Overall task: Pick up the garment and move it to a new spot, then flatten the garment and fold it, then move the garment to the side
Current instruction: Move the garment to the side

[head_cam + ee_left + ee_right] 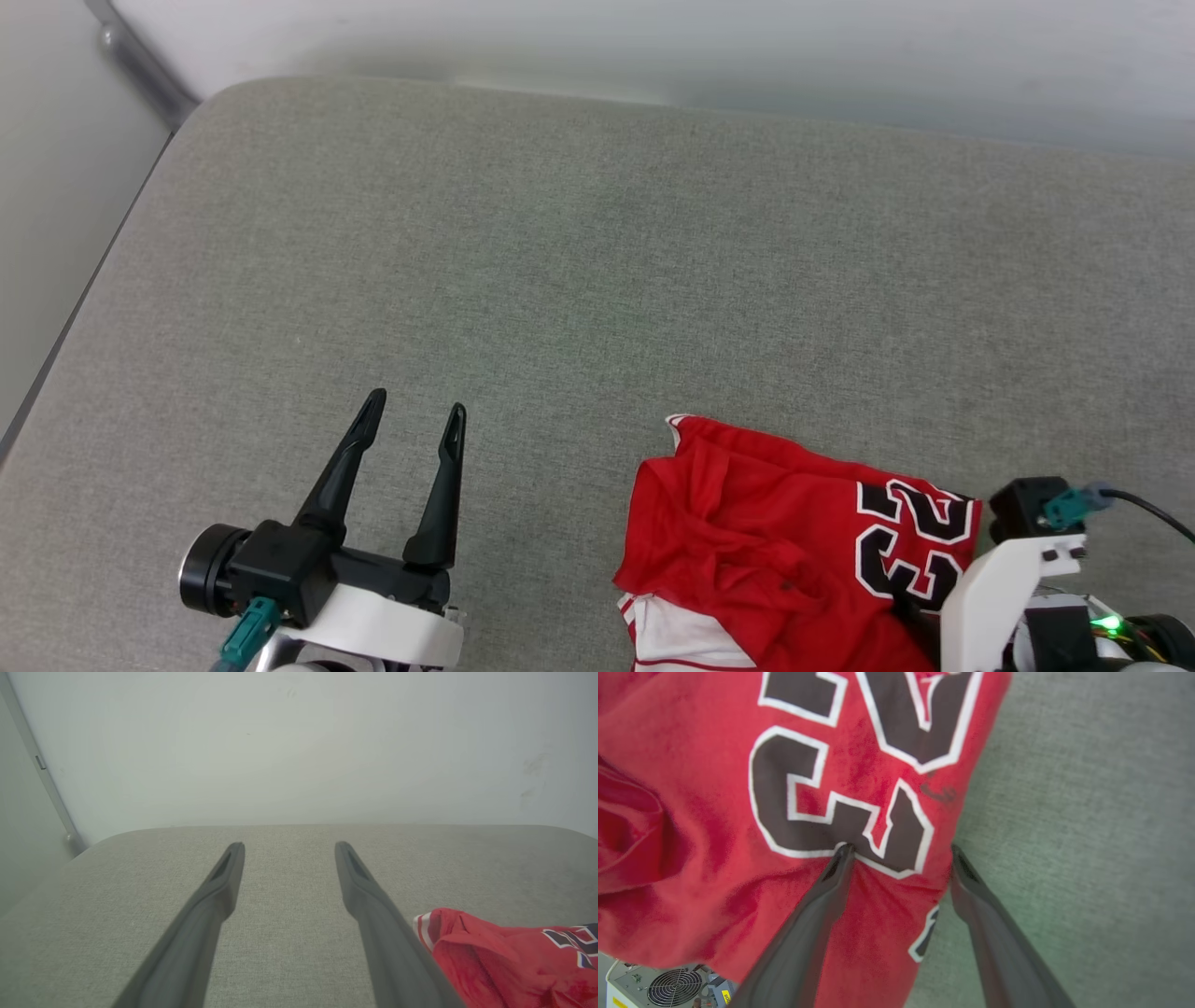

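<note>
Over on the left, the left gripper (415, 406) hangs well above the grey padded surface (597, 233) with its two fingers spread apart and nothing between them, pointing toward the pale wall (299, 742). To its right, near the front edge of the surface, sits the garment (747, 541), crumpled, with a white sleeve at the near side and the black lettering (910, 541) facing up. The right gripper (902, 849) is on the garment's right edge with its fingers spread too. One is over the lettering, the other is just off the cloth over the grey. Can't tell if it's actually touching the fabric.
</note>
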You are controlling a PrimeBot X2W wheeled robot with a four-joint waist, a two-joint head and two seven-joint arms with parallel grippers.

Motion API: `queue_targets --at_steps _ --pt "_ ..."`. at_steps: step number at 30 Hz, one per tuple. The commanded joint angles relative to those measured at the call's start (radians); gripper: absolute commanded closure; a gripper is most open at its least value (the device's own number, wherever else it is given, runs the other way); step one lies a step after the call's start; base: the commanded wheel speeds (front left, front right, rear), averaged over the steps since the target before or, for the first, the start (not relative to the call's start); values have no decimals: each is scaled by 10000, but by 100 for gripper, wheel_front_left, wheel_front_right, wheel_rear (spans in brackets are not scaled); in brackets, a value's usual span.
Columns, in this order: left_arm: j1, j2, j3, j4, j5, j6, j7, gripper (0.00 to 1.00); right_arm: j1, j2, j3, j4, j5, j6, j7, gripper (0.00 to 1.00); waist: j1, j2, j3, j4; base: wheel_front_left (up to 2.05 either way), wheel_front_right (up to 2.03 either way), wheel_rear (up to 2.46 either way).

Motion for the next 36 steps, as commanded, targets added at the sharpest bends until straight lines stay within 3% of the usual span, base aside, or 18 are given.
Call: queue_targets --at_steps 1,3,4,5,6,13,20,28,36 --pt "-112 -45 -28 15 -34 -17 -21 0 18 119 332 409 -84 1 3 0 0 0 78 60 0 0 0" --pt "-179 -36 -55 34 -24 -17 -21 0 47 151 654 787 -136 13 -24 0 0 0 118 86 0 0 0" --pt "-199 -30 -78 51 -10 -17 -21 0 56 137 823 966 -226 15 -35 6 0 0 127 95 0 0 0" --pt "-218 -23 -99 71 3 -17 -21 0 51 101 956 1115 -299 16 -107 60 0 0 129 100 0 0 0" --pt "-231 -7 -112 83 3 -17 -21 0 27 74 1033 1219 -374 16 -220 100 0 0 121 97 0 0 0" --pt "-106 35 -415 155 -2 -17 -20 0 -667 -829 1288 1122 -1169 -13 -984 100 0 0 -120 -273 0 0 0" --pt "-49 -157 -1039 167 -126 -15 -20 0 -1493 -2843 2445 68 -2375 -5 -1124 100 0 0 -272 -1346 0 0 0" --pt "-645 -132 -2091 97 -56 -16 -20 0 -2430 -5427 2848 -1011 -2309 -4 -875 100 0 0 216 -2953 0 0 0" --pt "-1698 82 -2658 -225 6 -16 -20 0 -3085 -6494 2286 -846 -2328 -5 -1195 100 0 0 1449 -4009 0 0 0"
